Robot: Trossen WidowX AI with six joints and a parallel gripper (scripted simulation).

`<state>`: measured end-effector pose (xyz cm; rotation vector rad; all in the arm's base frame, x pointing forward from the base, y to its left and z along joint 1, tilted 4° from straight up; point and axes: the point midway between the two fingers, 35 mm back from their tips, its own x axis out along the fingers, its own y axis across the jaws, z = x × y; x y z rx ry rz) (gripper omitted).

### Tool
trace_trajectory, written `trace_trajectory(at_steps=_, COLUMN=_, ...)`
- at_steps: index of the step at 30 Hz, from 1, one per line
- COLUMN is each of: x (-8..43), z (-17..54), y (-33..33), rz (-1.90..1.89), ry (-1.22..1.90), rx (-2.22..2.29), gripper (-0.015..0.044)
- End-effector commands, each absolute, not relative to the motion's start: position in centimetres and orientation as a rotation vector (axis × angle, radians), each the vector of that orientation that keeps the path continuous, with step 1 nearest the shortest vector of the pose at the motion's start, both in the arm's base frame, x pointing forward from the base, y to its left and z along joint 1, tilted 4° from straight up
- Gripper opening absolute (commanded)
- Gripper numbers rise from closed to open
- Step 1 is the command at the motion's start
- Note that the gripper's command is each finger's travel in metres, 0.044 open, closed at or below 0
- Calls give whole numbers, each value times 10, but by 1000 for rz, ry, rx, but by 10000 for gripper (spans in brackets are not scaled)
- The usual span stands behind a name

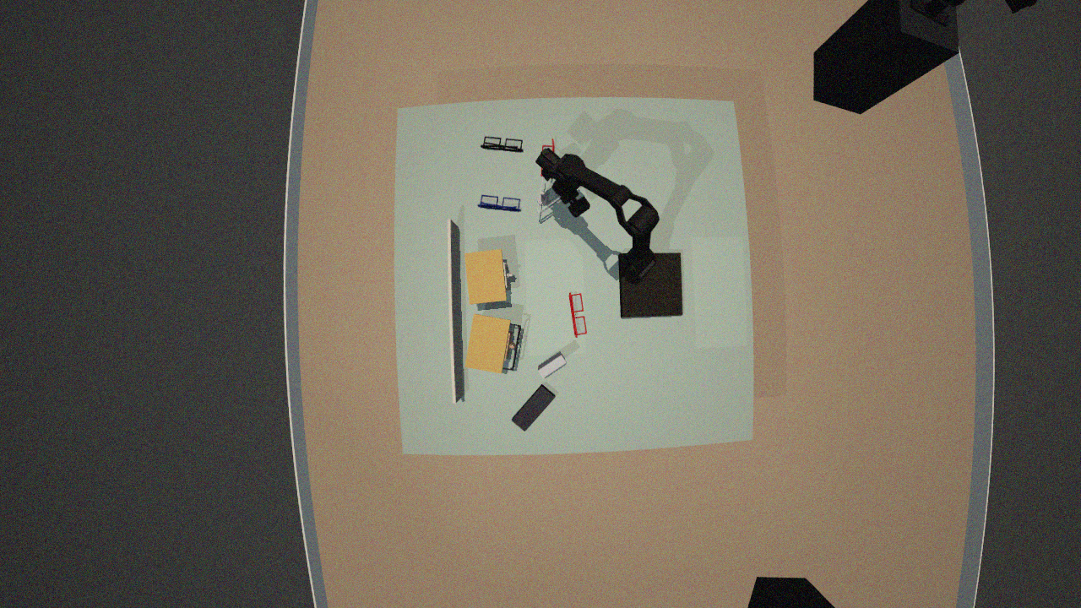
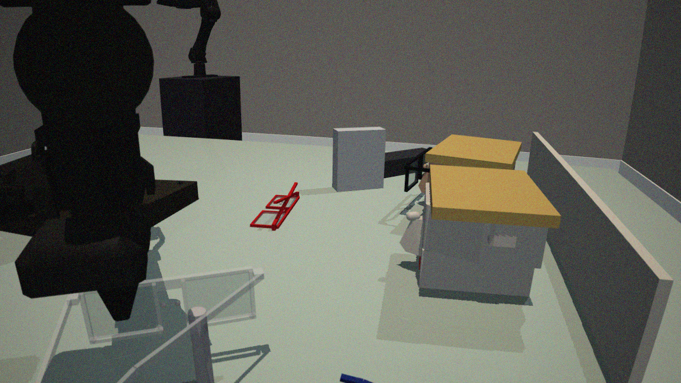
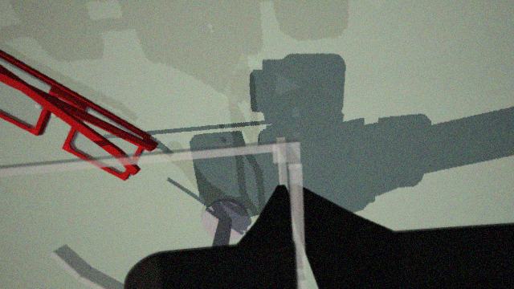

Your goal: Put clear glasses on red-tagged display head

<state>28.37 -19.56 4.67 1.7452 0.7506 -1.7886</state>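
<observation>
My gripper [image 2: 122, 316] [image 3: 287, 192] is shut on the clear glasses [image 2: 218, 275] [image 3: 225, 151], with its tips at the front frame near one lens. The glasses hang above the table with both temples spread open. In the exterior view, one temple crosses in front of a thin grey post [image 2: 202, 342] [image 3: 237, 214]; whether they touch cannot be told. The head with the red tag [image 2: 420, 263] is the nearer yellow-topped head [image 1: 485, 276] [image 2: 486, 259]; its nose is bare. The other head [image 1: 487, 344] [image 2: 476, 150] wears black glasses [image 2: 407, 178]. The gripper is well away from both heads.
A grey wall [image 1: 454, 317] [image 2: 599, 247] stands behind the heads. Red glasses [image 1: 573, 313] [image 2: 287, 211], a pale upright block [image 1: 551, 364] [image 2: 358, 159] and a dark box [image 1: 533, 408] lie across the table. Other red glasses [image 3: 92, 134], blue glasses [image 1: 498, 208] and black glasses [image 1: 502, 147] lie near the arm.
</observation>
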Motion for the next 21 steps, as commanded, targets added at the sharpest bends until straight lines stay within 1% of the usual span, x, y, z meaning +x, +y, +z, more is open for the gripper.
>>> trace_trajectory(at_steps=1, x=280, z=46, y=-196, rz=-1792, ry=752, rx=1736, gripper=0)
trace_trajectory(at_steps=21, x=267, z=46, y=-197, rz=-1793, ry=752, rx=1736, gripper=0)
